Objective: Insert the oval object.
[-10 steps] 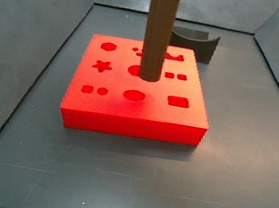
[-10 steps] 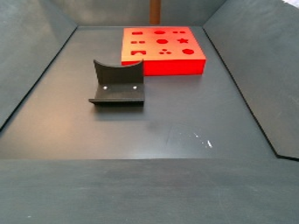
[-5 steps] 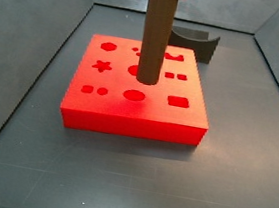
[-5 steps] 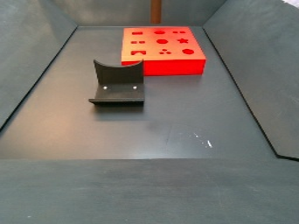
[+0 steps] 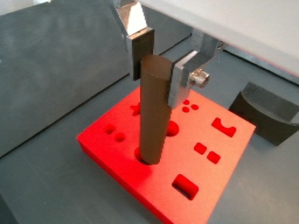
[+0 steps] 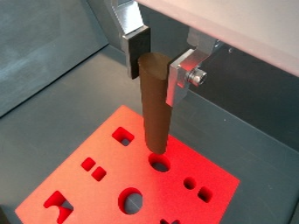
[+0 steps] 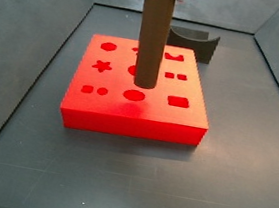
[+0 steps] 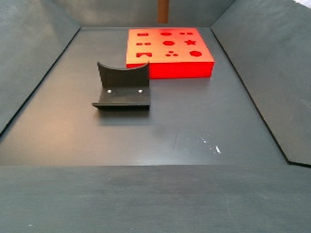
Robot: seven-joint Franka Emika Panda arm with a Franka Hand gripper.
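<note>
One gripper (image 5: 159,63), fingers (image 5: 186,77) clamped on the top of the one oval object (image 5: 151,109). The rod stands upright over the single red block (image 7: 136,102), its lower end just above the oval hole at the middle of the block's front edge; it is not yet seated. The block face carries cutouts in nine places, counted in a side view. One dark fixture (image 8: 122,87) stands on the table (image 8: 170,136), close behind the block. No readable labels or writing anywhere.
</note>
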